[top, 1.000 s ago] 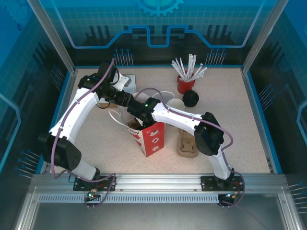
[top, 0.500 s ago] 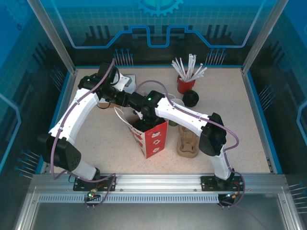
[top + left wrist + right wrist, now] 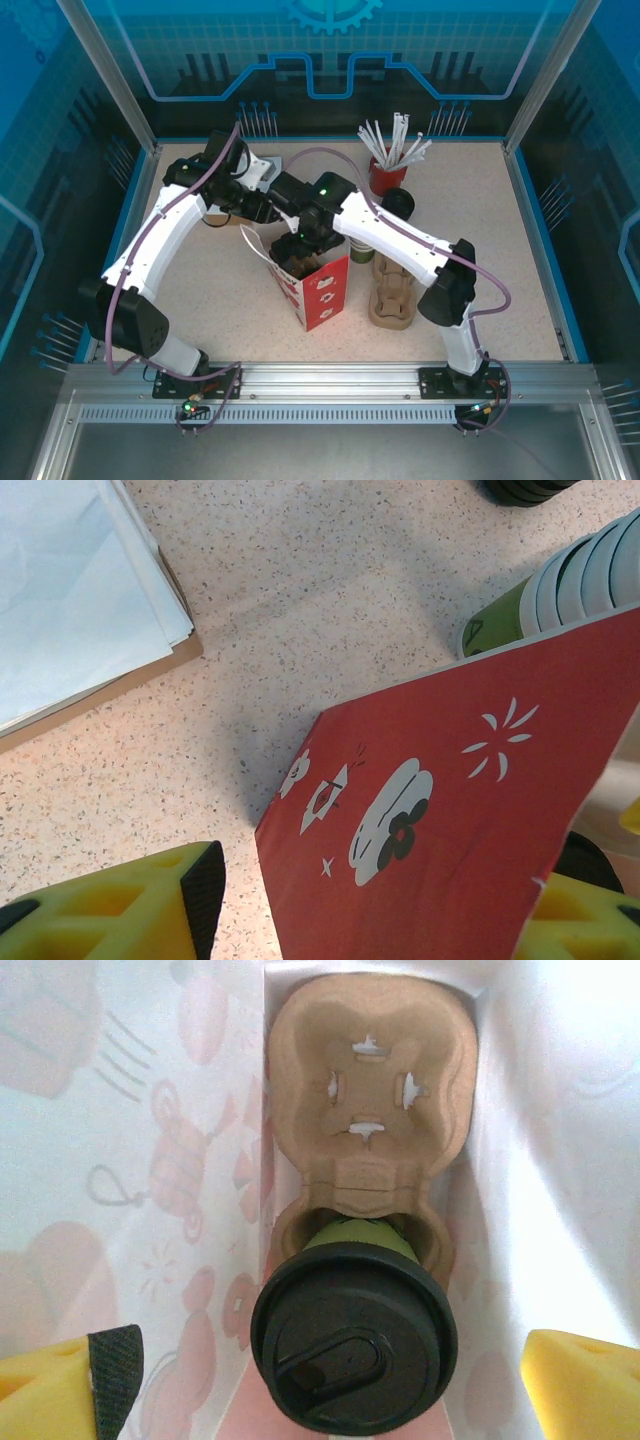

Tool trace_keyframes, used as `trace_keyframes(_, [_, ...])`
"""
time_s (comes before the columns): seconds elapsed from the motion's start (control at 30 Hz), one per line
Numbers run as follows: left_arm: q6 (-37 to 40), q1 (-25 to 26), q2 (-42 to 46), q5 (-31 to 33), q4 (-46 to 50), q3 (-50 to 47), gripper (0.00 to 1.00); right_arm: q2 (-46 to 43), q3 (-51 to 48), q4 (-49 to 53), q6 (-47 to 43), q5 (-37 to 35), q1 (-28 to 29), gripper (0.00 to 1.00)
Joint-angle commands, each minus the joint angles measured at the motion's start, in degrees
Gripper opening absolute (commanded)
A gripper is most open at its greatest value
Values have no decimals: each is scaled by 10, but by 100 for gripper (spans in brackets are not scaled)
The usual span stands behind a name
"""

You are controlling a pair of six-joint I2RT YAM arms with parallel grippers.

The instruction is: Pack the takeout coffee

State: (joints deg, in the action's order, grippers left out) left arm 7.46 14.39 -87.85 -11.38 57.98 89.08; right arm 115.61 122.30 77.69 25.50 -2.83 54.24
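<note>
Red paper bag stands open on the table, and both arms bend toward it. The left arm runs up the table to the bag's left, folds at the elbow and reaches across to the bag's far-left corner. The left gripper straddles the bag's red wall. A gap shows between one yellow finger and the paper, so it does not pinch the wall.

The right arm arcs over from the bag's right and points its wrist straight down into the mouth. The right gripper is released, its fingers spread wide and touching nothing. Directly beneath it, inside the bag, the takeout coffee sits upright with its black lid on, in one socket of a brown pulp carrier.

The bag's outer wall carries white drawings: a cupcake shape, a star and spark lines. The print on its front is too small to read from above.
</note>
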Motion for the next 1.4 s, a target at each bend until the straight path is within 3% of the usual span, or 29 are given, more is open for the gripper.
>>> trace_keyframes(0.0, [0,3,6,-4,7,3,60,-27,34,30,0,-2,-8,100])
trace_keyframes(0.47, [-3,3,6,-7,9,16,69,-53,120,73,-14,3,-15,100])
trace_keyframes(0.93, [-6,3,3,-7,12,37,77,-130,119,41,-30,15,-49,99])
trace_keyframes(1.17, [-22,-1,16,-9,4,50,88,-185,70,33,-36,1,-104,97])
trace_keyframes(1.37, [-65,-31,48,-13,-16,53,94,-255,-48,8,-39,-14,-201,95])
